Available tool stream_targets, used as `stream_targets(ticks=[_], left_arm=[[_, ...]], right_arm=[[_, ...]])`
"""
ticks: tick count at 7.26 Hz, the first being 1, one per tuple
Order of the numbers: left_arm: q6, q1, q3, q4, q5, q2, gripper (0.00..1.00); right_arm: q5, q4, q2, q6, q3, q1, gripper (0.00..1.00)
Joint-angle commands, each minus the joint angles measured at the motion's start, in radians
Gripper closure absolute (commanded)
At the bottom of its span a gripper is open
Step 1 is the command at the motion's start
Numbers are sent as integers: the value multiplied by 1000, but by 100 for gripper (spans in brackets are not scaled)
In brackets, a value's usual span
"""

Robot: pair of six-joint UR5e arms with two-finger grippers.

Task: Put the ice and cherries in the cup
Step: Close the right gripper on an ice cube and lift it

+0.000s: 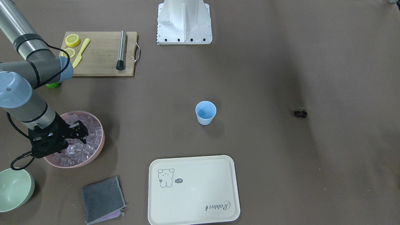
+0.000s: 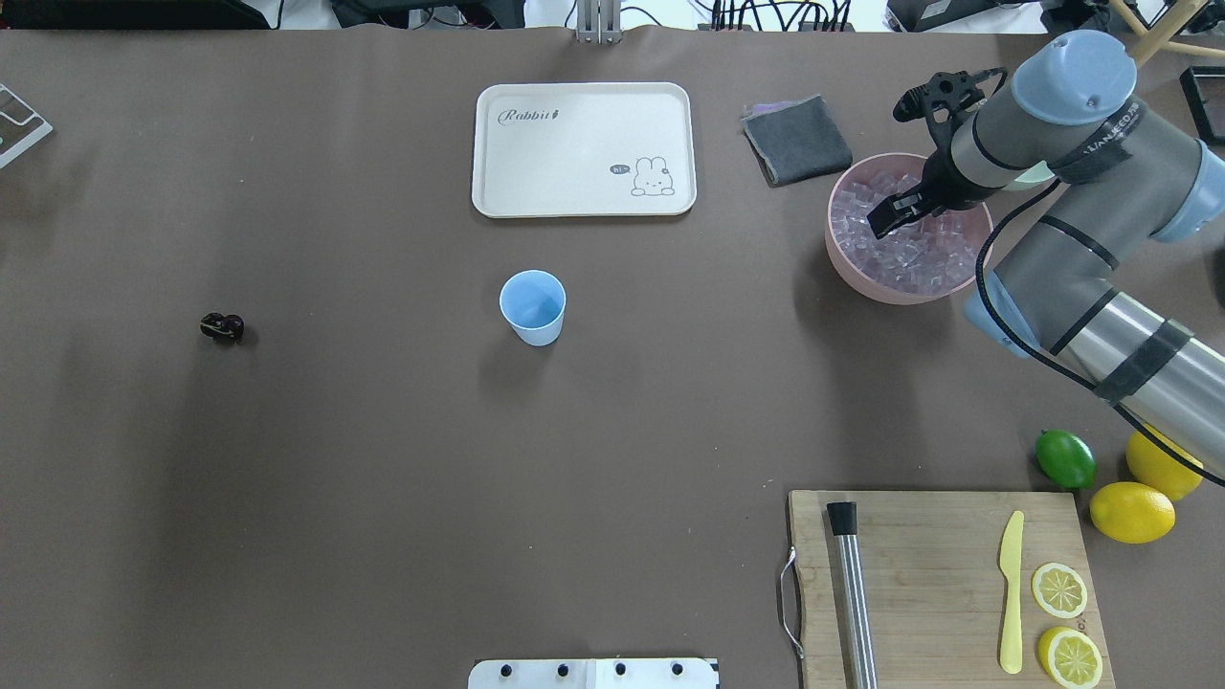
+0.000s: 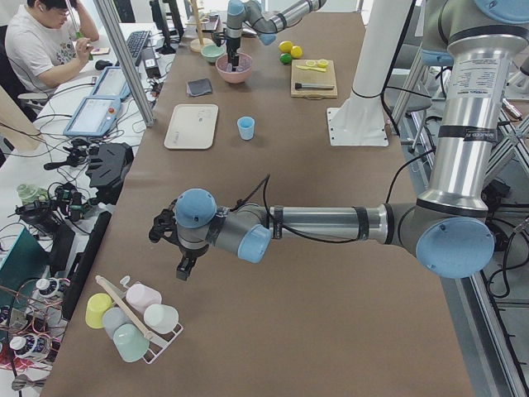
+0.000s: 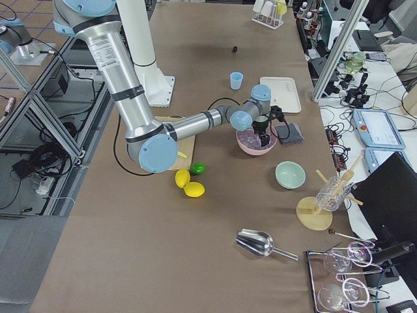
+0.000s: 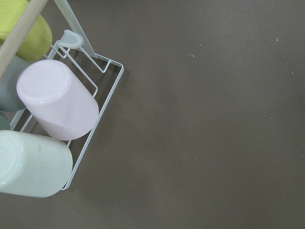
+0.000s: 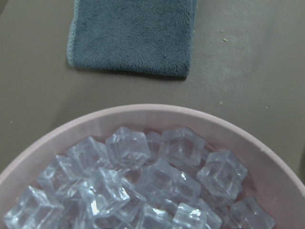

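Logged right gripper low over the pink bowl, tips at or just above the ice; contact not discernible. Cannot tell whether spread or pressed together: no fingers in the wrist view.

Ice heaped in the bowl, cubes close up to the rim.

Found the light-blue cup upright near the middle of the table, well apart from the bowl, bare brown surface on every side.

Located cherries lying flat, far to the cup's left in the overhead view, well apart from everything, open room all round.

Noted cream tray beyond the cup, near but apart; grey cloth just beside the bowl's far rim.

Noted wooden cutting board at the near right edge, with lime and lemons near its far corner.

Saw left gripper hanging above the table near its left end, close by the wire rack of cups. Cannot tell its opening.
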Motion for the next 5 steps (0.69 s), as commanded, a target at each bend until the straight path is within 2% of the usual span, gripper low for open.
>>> stream_targets(ticks=[1,2,4,5], left_arm=[[0,1,0,1,2,0,2],[0,1,5,1,0,0,2],[0,1,24,-22,2,-1,2],[0,3,32,-28,2,-3,2]], right_arm=[[-2,0,0,2,0,-1,28],[-2,0,0,3,0,-1,45],[-1,0,0,3,1,2,68],[-1,0,0,5,4,5,77]])
